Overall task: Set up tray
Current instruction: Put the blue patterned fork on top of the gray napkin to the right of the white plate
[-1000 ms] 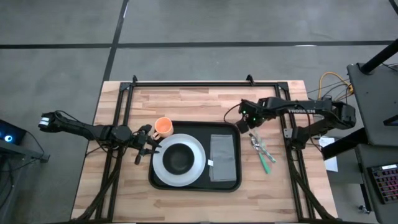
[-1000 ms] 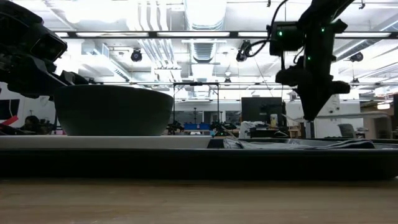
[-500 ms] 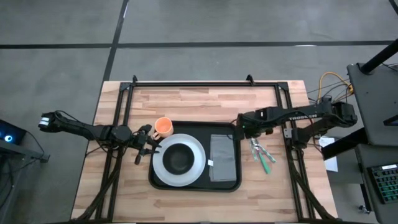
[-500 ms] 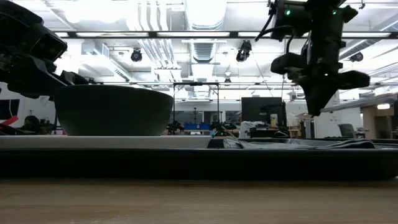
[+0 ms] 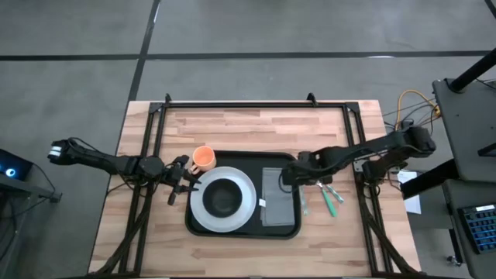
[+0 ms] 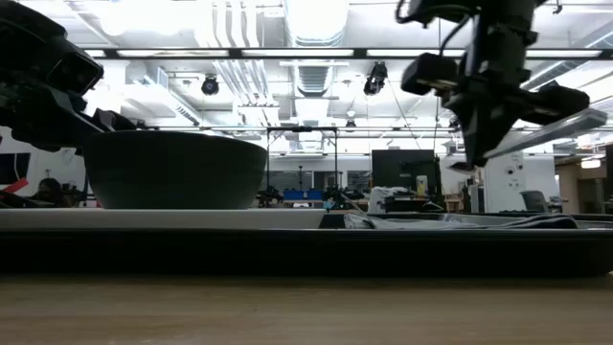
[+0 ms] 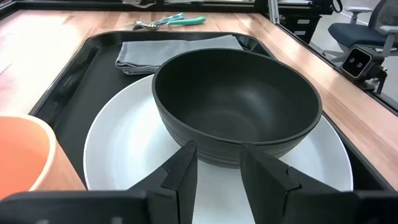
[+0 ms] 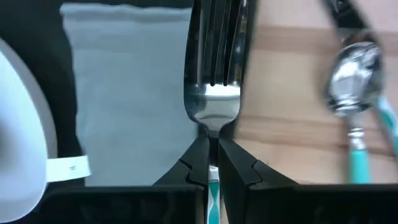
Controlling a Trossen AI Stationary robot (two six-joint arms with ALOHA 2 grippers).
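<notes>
- In the right wrist view, the fork (image 8: 213, 93) has its tine tips cut off at the frame's top edge, and its handle is partly hidden behind the right end effector (image 8: 212, 158).
- The spoon (image 8: 354, 74) at the right of that frame is blurred.
- The orange cup (image 7: 22, 158) is cut by the lower left edge of the left wrist frame.
- In the low view, the tray (image 6: 306, 251) rim hides the plate's base, and the left end effector (image 6: 43, 81) is cropped at the left edge.

bowl (image 5: 223, 196) on plate (image 5: 203, 216) in tray (image 5: 240, 232), cloth (image 5: 277, 196) to its right, cup (image 5: 204, 158) beside tray's far-left corner
</notes>
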